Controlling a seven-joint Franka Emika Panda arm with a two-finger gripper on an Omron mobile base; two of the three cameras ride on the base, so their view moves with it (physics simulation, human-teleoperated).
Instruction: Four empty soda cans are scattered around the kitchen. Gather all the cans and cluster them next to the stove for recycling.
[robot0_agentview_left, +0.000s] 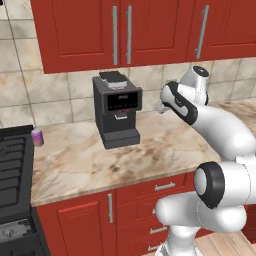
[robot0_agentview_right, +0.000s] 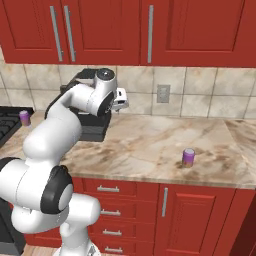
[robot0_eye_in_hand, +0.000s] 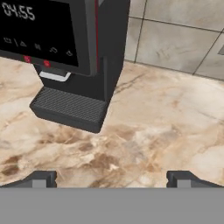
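Two soda cans in sight, both purple w/ silvery tops, both upright on the beige marbled counter. One purple can sits well off to the fingers' left, right at the counter's end, just beside the stove – black, dark iron grates. Other purple can stands alone well off to the fingers' right, close to the counter's front edge, open stone all round it.

Gripper hangs in the air above the counter, fingers spread wide apart, nothing between them. In the hand view the two dark fingertips frame bare marbled stone. Ahead and to the left of the fingers: dark coffee machine w/ lit display and ribbed drip tray, standing against the tan tile wall. Ahead-right of the fingers the counter runs clear to the wall.

Red upper cabinets hang above the hand; room betw. them and the counter looks ample. Red drawers below the counter edge.
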